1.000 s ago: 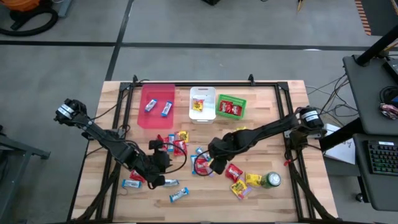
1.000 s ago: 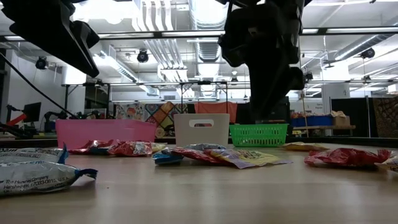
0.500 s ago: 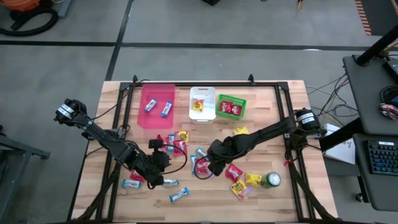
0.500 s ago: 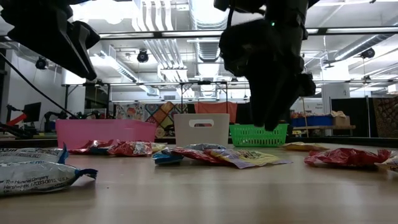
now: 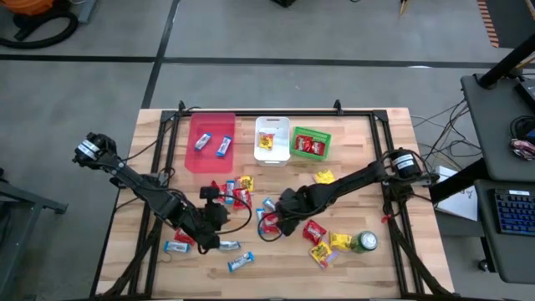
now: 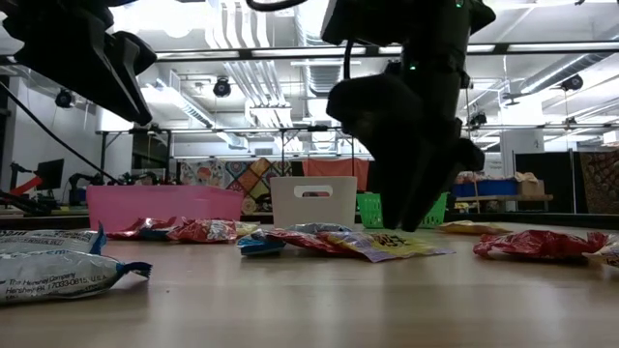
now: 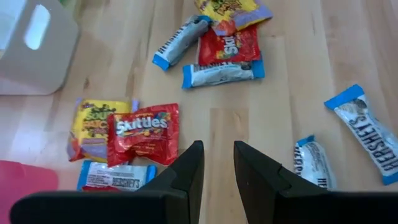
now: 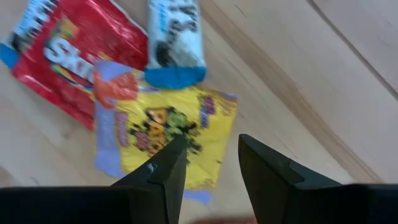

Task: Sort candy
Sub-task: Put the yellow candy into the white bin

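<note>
High view. The right gripper (image 5: pixel 269 224) sits low over the middle of the table (image 5: pixel 393 167), directly above a cluster of candy (image 5: pixel 272 219). More candy lies beyond its arm toward the near right corner, beside a green can (image 5: pixel 364 242). The left gripper (image 5: pixel 216 237) is over the near left part of the table. Two blue bars (image 5: pixel 240 262) lie just beside and in front of it, their long axes roughly across the table. Red and yellow packets (image 5: pixel 238 191) lie between this gripper and the bins. At the far edge stand a pink bin (image 5: pixel 189 157) holding two blue bars, a white bin (image 5: pixel 282 153) with a yellow packet, and a green bin (image 5: pixel 326 144) with red packets.

Low view. One dark gripper hangs close above a flat yellow packet (image 6: pixel 387 246) at mid-table; which arm it is cannot be told from this view alone. A blue bar (image 6: pixel 58 274) lies at near left.

Left wrist view. The left gripper's fingers (image 7: pixel 189 171) stand a narrow gap apart with nothing between them. Just ahead of the tips lies a red Skittles packet (image 7: pixel 144 133), overlapping a yellow packet (image 7: pixel 89 126). Farther off, two blue bars (image 7: pixel 222 72) lie at an angle to each other.

Right wrist view. The right gripper's fingers (image 8: pixel 171 165) are moderately parted, empty, and straddle the right edge of a yellow packet (image 8: pixel 163 135). The packet's long axis runs away from the fingers. Beyond it lie a red packet (image 8: pixel 71 59) and a blue bar (image 8: pixel 175 43) pointing away.
</note>
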Controlling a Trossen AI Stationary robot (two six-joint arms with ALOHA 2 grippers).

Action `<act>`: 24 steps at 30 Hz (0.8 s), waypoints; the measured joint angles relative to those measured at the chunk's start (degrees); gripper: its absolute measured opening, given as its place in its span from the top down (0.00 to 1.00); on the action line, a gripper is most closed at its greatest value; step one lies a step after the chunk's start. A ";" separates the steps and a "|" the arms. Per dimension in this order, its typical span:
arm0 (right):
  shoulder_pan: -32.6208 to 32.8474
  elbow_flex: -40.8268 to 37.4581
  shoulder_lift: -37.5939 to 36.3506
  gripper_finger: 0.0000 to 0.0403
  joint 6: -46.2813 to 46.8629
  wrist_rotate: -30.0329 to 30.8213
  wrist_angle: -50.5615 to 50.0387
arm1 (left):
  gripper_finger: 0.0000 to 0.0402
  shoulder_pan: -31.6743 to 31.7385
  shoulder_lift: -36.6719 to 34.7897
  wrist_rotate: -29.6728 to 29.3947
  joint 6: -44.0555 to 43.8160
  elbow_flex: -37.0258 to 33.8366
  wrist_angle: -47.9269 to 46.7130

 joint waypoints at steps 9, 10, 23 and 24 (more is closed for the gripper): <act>0.06 0.00 0.20 0.66 0.55 2.95 2.05 | 0.82 -0.02 -0.02 -1.55 -0.02 0.00 0.15; 0.09 0.00 0.20 0.66 0.56 3.07 2.13 | 0.82 -0.02 -0.02 -1.55 -0.10 0.00 0.33; 0.09 -1.98 0.20 0.66 0.55 3.61 2.94 | 0.82 -0.07 -0.02 -1.59 -1.75 0.00 0.35; 0.11 -2.63 0.20 0.66 0.56 3.76 3.56 | 0.82 -0.07 -0.02 -1.57 -1.75 -0.01 0.35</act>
